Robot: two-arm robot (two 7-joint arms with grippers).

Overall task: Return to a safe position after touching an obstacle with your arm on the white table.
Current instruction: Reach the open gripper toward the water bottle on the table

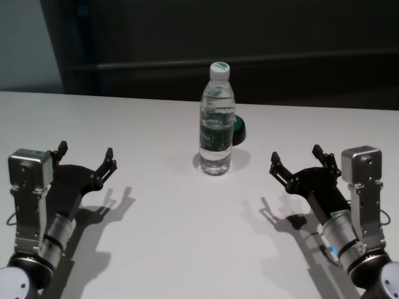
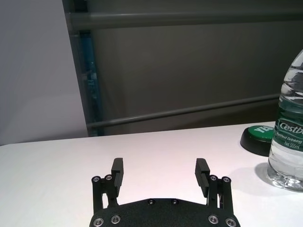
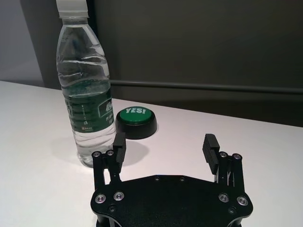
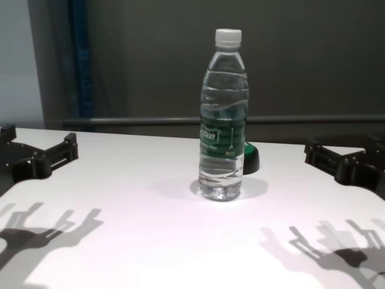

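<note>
I see the button (image 1: 239, 131) half hidden behind the bottle (image 1: 217, 121); label print too small, maybe "Cestbon".

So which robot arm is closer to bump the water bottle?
Probably the right: the right gripper sits a little nearer the water bottle than the left gripper. Both are open above the white table.

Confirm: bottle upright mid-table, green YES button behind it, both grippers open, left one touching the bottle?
Not quite. The left gripper is not touching the bottle; the head view shows bare white table between them. The rest holds: bottle upright, green YES button behind it, right gripper open too.
</note>
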